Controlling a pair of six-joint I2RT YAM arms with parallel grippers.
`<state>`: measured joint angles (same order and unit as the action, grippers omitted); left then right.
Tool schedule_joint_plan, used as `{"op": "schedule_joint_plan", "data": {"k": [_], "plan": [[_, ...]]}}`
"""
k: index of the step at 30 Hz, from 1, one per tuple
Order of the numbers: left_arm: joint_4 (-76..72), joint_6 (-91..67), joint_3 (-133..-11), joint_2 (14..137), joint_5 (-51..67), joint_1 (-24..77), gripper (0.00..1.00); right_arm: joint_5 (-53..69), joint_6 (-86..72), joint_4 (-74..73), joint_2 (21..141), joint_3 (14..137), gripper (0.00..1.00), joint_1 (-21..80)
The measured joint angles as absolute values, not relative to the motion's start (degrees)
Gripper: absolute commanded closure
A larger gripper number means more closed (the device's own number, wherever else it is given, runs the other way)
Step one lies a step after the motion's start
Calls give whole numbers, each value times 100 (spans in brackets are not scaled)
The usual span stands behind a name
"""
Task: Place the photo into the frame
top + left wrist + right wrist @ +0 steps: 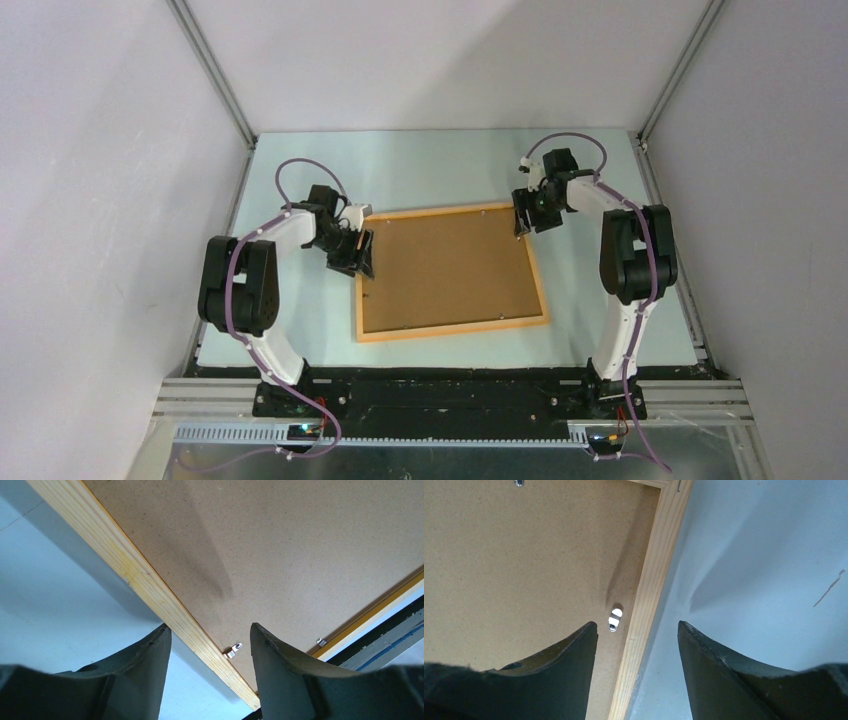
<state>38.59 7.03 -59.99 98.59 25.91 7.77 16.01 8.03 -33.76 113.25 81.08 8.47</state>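
The frame (450, 328) lies flat in the middle of the pale table (440, 165) in the overhead view, turned slightly so that its upper right corner sits highest in the picture. A brown backing board (450, 268) fills its opening and faces up.

The left gripper (357, 262) is at the frame's left rail, a little below the upper left corner. In the left wrist view its fingers (145, 675) are spread, and the light wooden rail (150, 582) runs down between them from the upper left. One finger is over the table and the other over the board. A small metal clip (233, 651) sits on the board just inside the rail, between the fingertips. Whether the fingers touch the wood cannot be told.

The right gripper (522, 218) is at the upper right corner of the frame. In the right wrist view its fingers (724, 680) are also spread, astride the rail (651, 580), the left finger over the board and the right over the table. A second clip (614, 619) lies on the board beside the rail, just above the left fingertip
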Motion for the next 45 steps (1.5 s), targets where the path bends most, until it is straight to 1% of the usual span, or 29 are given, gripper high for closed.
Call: {"op": "schedule_joint_plan", "data": {"k": [11,20,33,38,43,45], "plan": [[3859,701,-5999,9859,2591,779,37,1260,681,-3264,11504,8152,41,1035],[3859,703,-5999,9859,2591,779,37,1203,591,-3256,11563,8230,48,1050],[3859,701,-5999,9859,2585,781,37,1664,823,-3304,11563,8224,53,746],[3859,701,-5999,9859,2582,781,37,1861,910,-3347,11563,8213,53,611],[3859,698,-5999,9859,2580,781,37,2034,913,-3411,11563,8208,45,580],[3859,698,-5999,9859,2580,781,37,2082,910,-3435,11563,8208,44,580]]}}
